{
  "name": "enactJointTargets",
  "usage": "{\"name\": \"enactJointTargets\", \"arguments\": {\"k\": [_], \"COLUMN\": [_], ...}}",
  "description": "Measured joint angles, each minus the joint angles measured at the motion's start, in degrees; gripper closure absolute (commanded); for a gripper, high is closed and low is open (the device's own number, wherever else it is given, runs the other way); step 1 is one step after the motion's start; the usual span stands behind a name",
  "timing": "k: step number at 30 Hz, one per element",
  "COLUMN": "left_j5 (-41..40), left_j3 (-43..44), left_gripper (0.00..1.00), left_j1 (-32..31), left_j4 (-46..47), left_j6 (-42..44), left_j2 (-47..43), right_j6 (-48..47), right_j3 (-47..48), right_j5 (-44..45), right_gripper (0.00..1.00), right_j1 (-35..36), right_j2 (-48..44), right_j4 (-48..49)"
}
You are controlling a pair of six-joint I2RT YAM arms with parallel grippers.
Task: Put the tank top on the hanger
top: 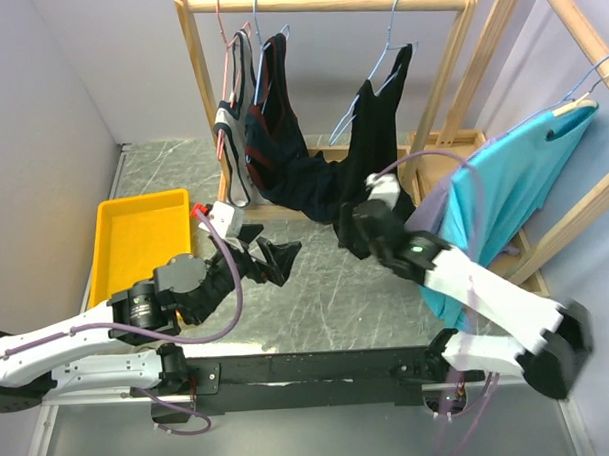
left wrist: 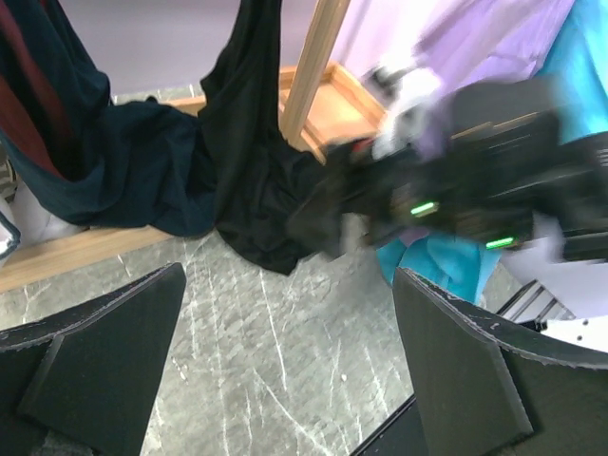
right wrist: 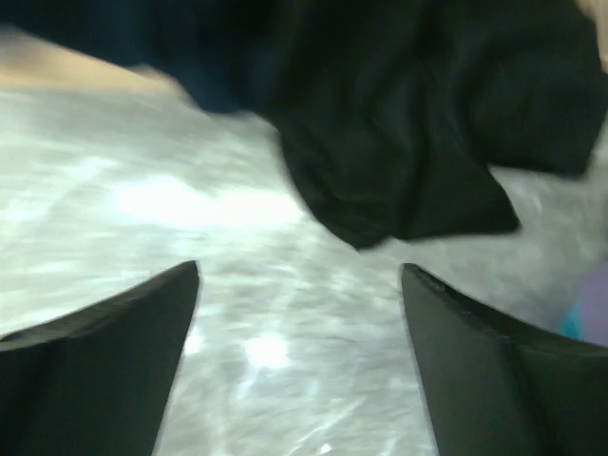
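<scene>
Matt black cloth tank top [top: 379, 125], thin wire hanger [top: 386, 53], pale bare-wood rail [top: 327, 2]

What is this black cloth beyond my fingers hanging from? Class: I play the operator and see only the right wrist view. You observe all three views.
Observer: The black top hangs from a light-blue hanger hooked on the wooden rail.
Operator: Where is the other arm?
Observer: The left gripper is open and empty, over the table, to the right of a yellow tray.
Operator: Is anything else on that rail?
Observer: A red-trimmed top hangs further left.
</scene>
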Motion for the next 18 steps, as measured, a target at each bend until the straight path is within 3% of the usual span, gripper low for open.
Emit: {"name": "enactJointTargets", "arguments": {"k": [6, 11, 18], "left_j5": [0.37, 0.39, 0.37], "left_j3": [-0.37, -0.39, -0.42], "left_gripper": [0.02, 0.02, 0.02], "left_j1": [0.24, 0.37, 0.70], "left_j4": [-1.01, -1.09, -1.11], "left_j6": [-1.18, -1.51, -1.51], "left_j2": [0.92, 0.46, -0.37], "right_j6": [1.05, 1.36, 1.20], "right_j3": [-2.49, -2.43, -0.33], "right_j5": [2.69, 2.43, 1.53], "right_gripper": [0.00, 0.00, 0.03], "right_j1": [-3.52, -12.48, -16.20], "right_j2": [15.12, 22.23, 32.33], "right_j4": [5.05, 10.27, 12.39]}}
